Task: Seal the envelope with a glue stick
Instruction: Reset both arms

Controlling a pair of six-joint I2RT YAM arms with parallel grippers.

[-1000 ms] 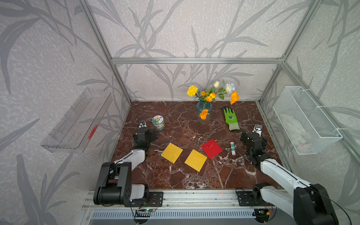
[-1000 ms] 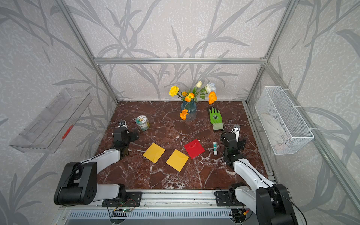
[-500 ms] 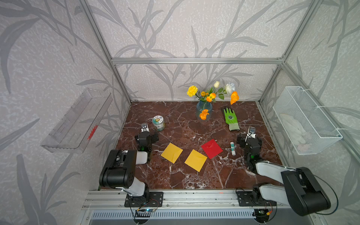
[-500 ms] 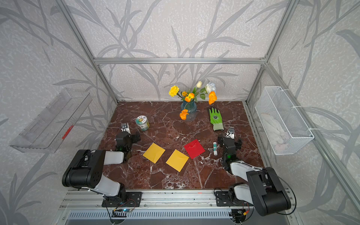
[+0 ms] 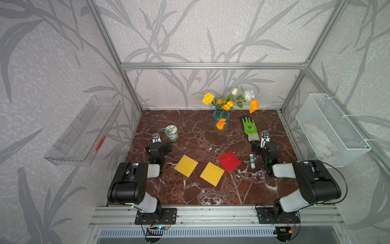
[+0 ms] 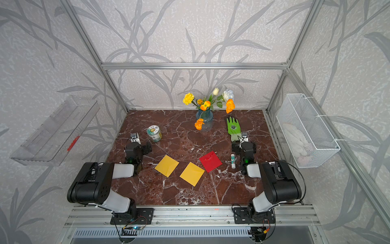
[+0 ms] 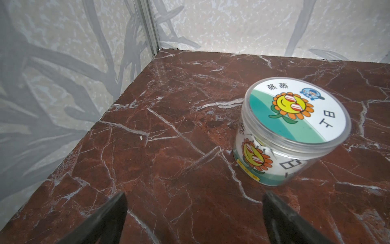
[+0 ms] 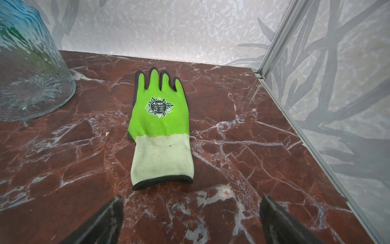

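Note:
The white glue stick point(image 5: 252, 161) point(image 6: 233, 161) with a green band lies on the marble, just right of a red envelope point(image 5: 229, 161) point(image 6: 210, 161). Two yellow envelopes point(image 5: 186, 165) point(image 5: 212, 174) lie left of the red one. My right gripper point(image 5: 264, 148) point(image 6: 243, 147) point(image 8: 191, 199) hangs open just right of and behind the glue stick, facing a green glove. Near the left wall my left gripper point(image 5: 158, 147) point(image 6: 137, 149) point(image 7: 194, 196) is open and empty, left of the envelopes. Neither wrist view shows the envelopes or the glue stick.
A clear lidded jar point(image 5: 171, 133) point(image 7: 295, 131) stands ahead of the left gripper. A green glove point(image 5: 249, 128) point(image 8: 160, 126) lies ahead of the right one, beside a glass flower vase point(image 5: 220, 118) point(image 8: 31, 74). A wire basket point(image 5: 331, 131) and a clear tray point(image 5: 84, 131) hang on the side walls.
Both arms have moved, their large links swinging inward, away from the front rail. The grippers stay open near the same spots, and the objects on the table have not moved.

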